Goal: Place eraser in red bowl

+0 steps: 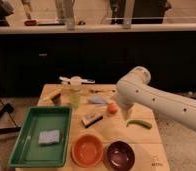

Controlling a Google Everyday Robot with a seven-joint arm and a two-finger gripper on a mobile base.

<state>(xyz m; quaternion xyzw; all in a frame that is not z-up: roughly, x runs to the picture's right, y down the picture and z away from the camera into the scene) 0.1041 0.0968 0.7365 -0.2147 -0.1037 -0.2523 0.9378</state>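
Observation:
The eraser (92,119), a cream block with a dark strip, lies on the wooden table (146,142) near its middle. The red bowl (87,150) stands empty at the front edge, just in front of the eraser. My white arm reaches in from the right, and its tapered end, where the gripper (128,113) is, points down over the table to the right of the eraser. It is apart from both the eraser and the bowl, and it holds nothing that I can see.
A dark maroon bowl (120,155) stands right of the red bowl. A green tray (26,142) with a blue-grey sponge (49,136) fills the left side. A small orange object (112,108), a green pod (139,123), a pale bottle (76,96) and a white utensil (76,80) lie behind.

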